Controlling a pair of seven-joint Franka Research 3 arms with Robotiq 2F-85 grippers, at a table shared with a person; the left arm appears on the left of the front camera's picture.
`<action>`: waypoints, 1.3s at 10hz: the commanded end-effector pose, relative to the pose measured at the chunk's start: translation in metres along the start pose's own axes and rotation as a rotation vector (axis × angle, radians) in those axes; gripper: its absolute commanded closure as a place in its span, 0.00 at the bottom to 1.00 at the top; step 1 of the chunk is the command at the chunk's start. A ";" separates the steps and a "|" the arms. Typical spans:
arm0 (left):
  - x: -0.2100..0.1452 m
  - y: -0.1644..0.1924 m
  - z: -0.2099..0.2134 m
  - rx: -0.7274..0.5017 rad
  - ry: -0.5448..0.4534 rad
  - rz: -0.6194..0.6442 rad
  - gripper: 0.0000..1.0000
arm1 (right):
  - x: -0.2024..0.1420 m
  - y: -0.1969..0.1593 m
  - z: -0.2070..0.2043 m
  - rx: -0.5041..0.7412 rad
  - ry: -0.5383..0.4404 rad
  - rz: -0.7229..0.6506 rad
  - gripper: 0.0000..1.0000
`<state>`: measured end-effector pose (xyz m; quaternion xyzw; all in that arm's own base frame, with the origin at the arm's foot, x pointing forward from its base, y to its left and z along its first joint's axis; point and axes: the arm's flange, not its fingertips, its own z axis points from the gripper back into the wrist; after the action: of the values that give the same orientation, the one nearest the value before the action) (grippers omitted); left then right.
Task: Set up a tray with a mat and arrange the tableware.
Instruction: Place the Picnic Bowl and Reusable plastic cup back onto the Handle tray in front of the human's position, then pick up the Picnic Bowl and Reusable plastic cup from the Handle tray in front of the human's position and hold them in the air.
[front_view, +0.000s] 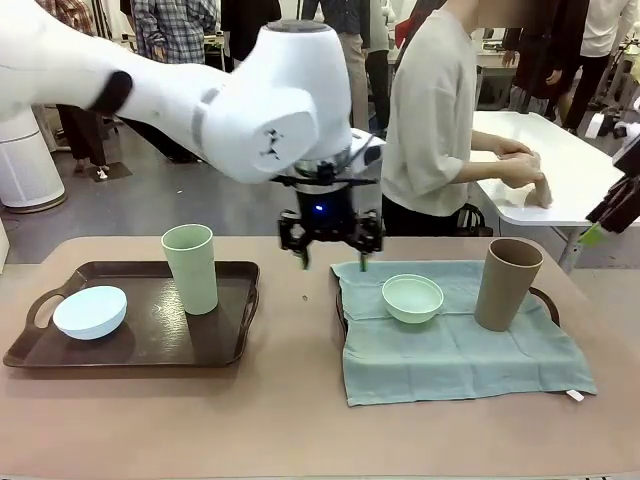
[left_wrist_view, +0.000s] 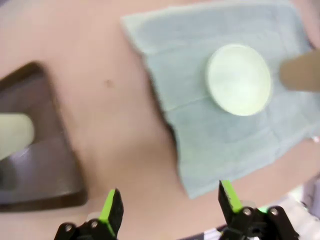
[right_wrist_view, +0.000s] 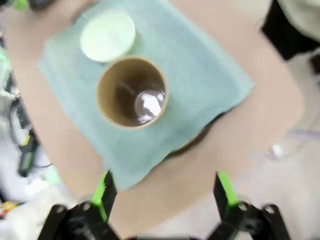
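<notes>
Teal mat (front_view: 450, 355), mint bowl (front_view: 412, 298), tan cup (front_view: 508, 285) atop, left arm (front_view: 270, 110) overhead

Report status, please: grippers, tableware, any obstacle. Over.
Left gripper open, empty, over table beside mat. Right gripper open, empty, off to the right of tan cup. Mint bowl, tan cup on mat; green cup, blue bowl on bare tray. Person's hands at another table.

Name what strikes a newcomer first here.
The white left arm looms mid-picture, its open gripper hanging over the table. A teal mat on the right carries a mint green bowl and tan cup; the dark left tray holds a pale green cup and pale blue bowl.
</notes>
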<state>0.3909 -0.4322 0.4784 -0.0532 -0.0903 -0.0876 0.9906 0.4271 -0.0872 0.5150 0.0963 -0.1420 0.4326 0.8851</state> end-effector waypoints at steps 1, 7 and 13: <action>-0.014 0.025 0.026 0.091 0.001 0.099 0.00 | 0.013 0.052 0.020 -0.020 0.108 -0.085 0.00; -0.020 0.082 0.081 0.151 -0.035 0.247 0.00 | 0.052 0.122 0.054 -0.158 0.157 -0.157 0.00; -0.020 0.082 0.081 0.151 -0.035 0.247 0.00 | 0.052 0.122 0.054 -0.158 0.157 -0.157 0.00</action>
<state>0.3715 -0.3414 0.5440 0.0155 -0.1049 0.0449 0.9933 0.3522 0.0094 0.5905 0.0085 -0.1046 0.3492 0.9311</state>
